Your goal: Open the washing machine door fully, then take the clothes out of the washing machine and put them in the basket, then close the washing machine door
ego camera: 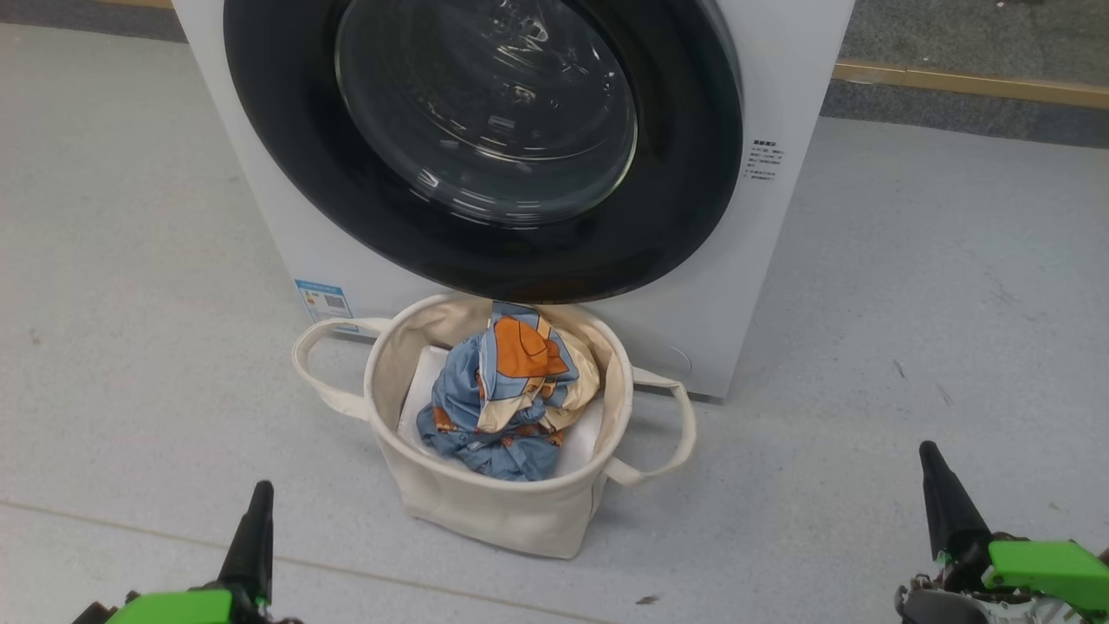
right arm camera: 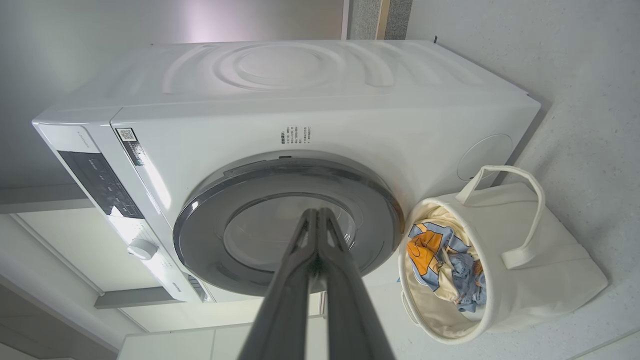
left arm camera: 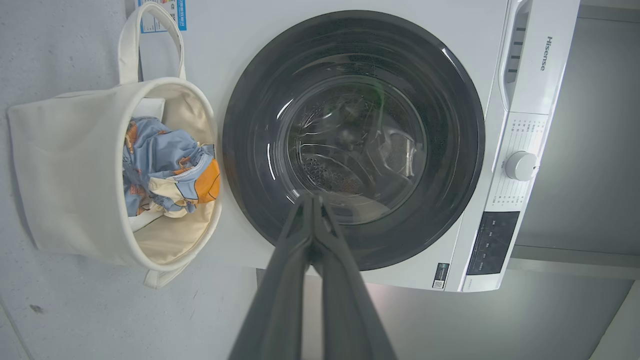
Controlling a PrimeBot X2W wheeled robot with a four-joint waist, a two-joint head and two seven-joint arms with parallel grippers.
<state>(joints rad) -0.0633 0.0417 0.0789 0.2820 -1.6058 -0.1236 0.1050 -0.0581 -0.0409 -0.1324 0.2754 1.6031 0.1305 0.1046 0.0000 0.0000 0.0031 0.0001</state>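
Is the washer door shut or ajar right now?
Shut. In the right wrist view the washing machine door lies flush against the washing machine front, with no gap visible around its rim.

A laundry spot, indoors, and a bare one. The white front-loading washing machine (ego camera: 780, 260) stands at twelve o'clock on a pale grey speckled floor (ego camera: 130, 260), with an energy label (ego camera: 322, 302) low on its front and a dial (left arm camera: 521, 166) and dark control panel (left arm camera: 492, 242) on its fascia. A cream canvas basket (ego camera: 485, 511) sits right before it. At two o'clock, a wooden strip (ego camera: 970, 84) edges the floor.
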